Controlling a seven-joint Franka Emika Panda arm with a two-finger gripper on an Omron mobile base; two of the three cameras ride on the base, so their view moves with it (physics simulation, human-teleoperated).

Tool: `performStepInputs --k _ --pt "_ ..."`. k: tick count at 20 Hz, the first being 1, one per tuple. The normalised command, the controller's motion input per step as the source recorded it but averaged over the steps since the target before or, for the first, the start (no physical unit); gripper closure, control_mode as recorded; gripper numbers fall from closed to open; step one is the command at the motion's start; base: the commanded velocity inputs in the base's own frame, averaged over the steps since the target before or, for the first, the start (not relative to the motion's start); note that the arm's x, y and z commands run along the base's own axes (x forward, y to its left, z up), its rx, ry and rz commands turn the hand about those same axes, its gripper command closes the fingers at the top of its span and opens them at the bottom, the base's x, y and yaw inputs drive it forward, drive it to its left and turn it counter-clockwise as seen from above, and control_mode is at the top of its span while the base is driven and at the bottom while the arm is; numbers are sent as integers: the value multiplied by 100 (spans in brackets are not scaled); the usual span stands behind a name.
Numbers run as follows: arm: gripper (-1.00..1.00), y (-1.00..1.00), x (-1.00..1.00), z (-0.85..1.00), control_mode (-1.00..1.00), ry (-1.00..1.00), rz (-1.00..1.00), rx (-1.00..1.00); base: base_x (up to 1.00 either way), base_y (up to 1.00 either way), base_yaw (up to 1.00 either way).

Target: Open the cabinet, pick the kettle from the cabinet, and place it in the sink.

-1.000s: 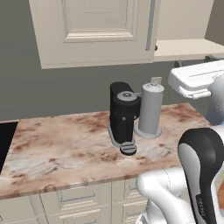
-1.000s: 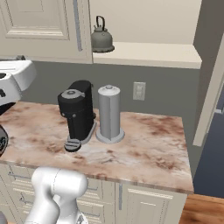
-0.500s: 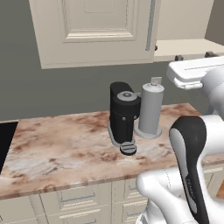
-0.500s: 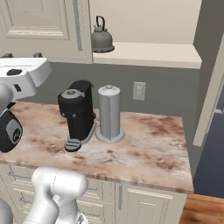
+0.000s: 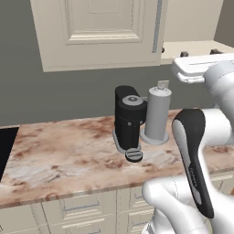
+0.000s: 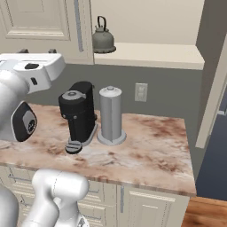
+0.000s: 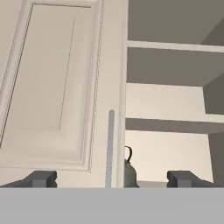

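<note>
The cabinet [image 6: 40, 22] hangs above the counter, its left door closed, with a long silver bar handle [image 7: 110, 148]. To the right of that door the compartment stands open, showing bare shelves [image 7: 175, 103]. The kettle [image 6: 103, 39], squat and grey-green, sits on the lowest shelf just right of the door edge. In the hand view the kettle [image 7: 129, 171] peeks out from behind the door edge. My gripper [image 6: 37, 51] is open and empty, level with the cabinet's bottom edge, in front of the closed door and left of the kettle. The gripper [image 5: 199, 53] shows there too, and again as [image 7: 112, 179]. The sink is out of view.
A black coffee machine [image 6: 79, 113] and a tall grey cylinder [image 6: 111, 115] stand on the marble counter [image 6: 150, 146] below the cabinet. A black cooktop [image 5: 4, 151] borders the counter's left end. A wall outlet [image 6: 141, 91] sits behind. Cream drawers [image 5: 82, 208] run under the counter.
The hand has risen a little and moved in toward the cabinet, and the arm's elbow has swung with it. The jaws stay open.
</note>
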Motion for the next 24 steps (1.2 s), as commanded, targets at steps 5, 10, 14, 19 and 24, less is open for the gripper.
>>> performStepInputs --k 5,10,14,19,24 --pt "-100 0 45 0 -100 2 3 5 0 0 0" --pt "-100 0 43 0 -100 1 1 3 0 0 0" --pt "-100 0 37 0 -100 0 0 0 0 0 0" --pt "-100 0 33 0 -100 0 0 0 0 0 0" --pt "-100 0 39 0 -100 0 0 0 0 0 0"
